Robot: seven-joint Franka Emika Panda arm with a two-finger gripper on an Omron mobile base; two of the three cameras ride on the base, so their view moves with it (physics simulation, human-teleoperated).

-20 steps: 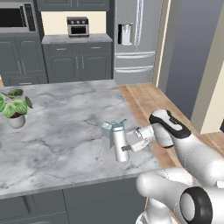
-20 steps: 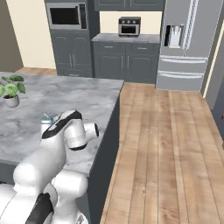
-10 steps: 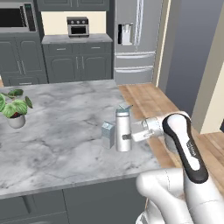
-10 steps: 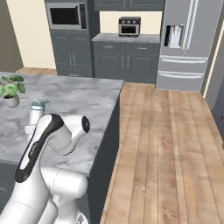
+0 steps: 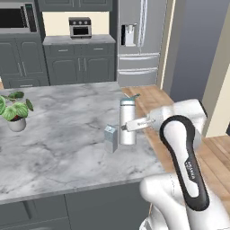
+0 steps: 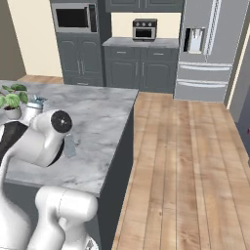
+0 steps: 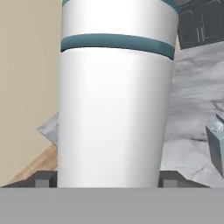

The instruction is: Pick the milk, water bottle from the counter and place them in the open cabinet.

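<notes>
Your claw (image 5: pixel 129 126) is clamped on the water bottle (image 5: pixel 127 121), centre of the left base frame. Bottle is upright. In the hand view the water bottle (image 7: pixel 114 100) sits between both fingertips (image 7: pixel 43 178), one at each bottom corner. Milk (image 5: pixel 111 139) stands on the bench (image 5: pixel 54 134) just lower-left of the bottle; can't tell if they touch. Potted plant (image 5: pixel 14 111) at the bench's left edge, well apart. In the right base frame the milk (image 6: pixel 70 146) shows just right of the arm.
</notes>
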